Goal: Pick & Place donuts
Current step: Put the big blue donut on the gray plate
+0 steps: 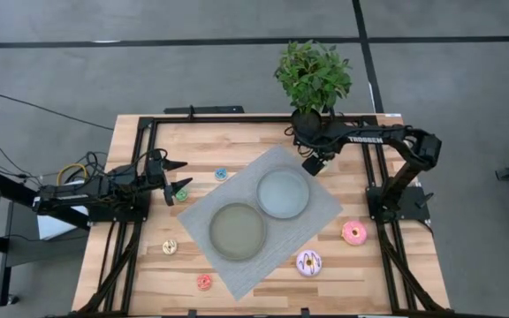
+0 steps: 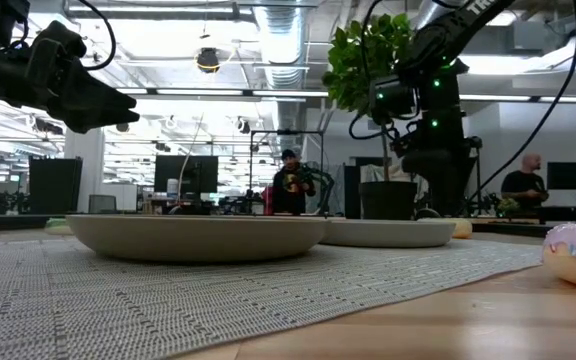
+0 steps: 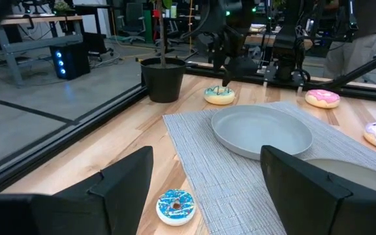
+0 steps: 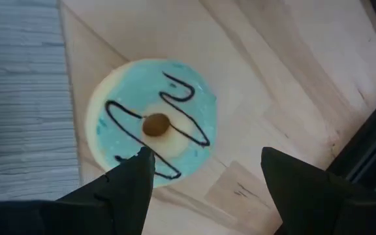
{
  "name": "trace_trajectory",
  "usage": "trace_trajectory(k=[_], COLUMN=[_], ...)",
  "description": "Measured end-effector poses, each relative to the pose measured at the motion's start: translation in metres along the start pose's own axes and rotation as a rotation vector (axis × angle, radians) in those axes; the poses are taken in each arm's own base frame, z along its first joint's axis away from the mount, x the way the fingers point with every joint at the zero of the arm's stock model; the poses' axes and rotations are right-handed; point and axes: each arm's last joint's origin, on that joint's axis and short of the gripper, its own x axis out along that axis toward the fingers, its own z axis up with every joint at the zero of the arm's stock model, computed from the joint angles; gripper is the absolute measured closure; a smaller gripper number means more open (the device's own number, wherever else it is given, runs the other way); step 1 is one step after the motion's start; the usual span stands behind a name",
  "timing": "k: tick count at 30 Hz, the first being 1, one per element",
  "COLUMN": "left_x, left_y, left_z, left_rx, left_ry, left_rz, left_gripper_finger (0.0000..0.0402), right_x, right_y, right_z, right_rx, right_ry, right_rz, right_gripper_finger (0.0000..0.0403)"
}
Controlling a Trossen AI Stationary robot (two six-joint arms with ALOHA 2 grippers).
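Note:
My right gripper (image 1: 312,162) is open and points down over a large donut with turquoise icing and a dark squiggle (image 4: 152,121). The donut lies flat on the wood beside the far corner of the grey mat (image 1: 263,221), partly between the fingers. It also shows in the left wrist view (image 3: 219,95). My left gripper (image 1: 180,177) is open and empty at the table's left, with a tiny blue donut (image 3: 175,205) on the wood ahead of it. A tiny green donut (image 1: 181,194) lies beside its near finger. The pink donut (image 1: 354,232) and the purple-white donut (image 1: 308,261) lie at the right.
Two round grey plates (image 1: 282,193) (image 1: 237,230) stand on the mat. A tiny yellow donut (image 1: 170,247) and a tiny red donut (image 1: 204,282) lie near the front left. A potted plant (image 1: 312,79) stands at the far edge, just behind my right gripper.

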Motion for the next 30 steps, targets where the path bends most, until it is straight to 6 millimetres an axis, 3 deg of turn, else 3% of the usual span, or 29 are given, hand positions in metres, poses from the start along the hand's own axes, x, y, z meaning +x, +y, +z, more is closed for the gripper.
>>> trace_trajectory(k=[15, 30], left_x=[0.000, 0.000], left_y=[0.000, 0.000], left_z=[0.000, 0.000], left_rx=[0.000, -0.027], left_ry=[-0.001, 0.000], left_rz=[0.000, -0.010], left_gripper_finger=[0.0125, 0.0125], right_x=[0.018, 0.051], right_y=[-0.001, 0.006], right_z=[0.000, 0.007], right_rx=[0.040, 0.026], right_ry=[-0.063, 0.056], right_rz=[0.000, -0.025], right_gripper_finger=[0.0131, 0.0131])
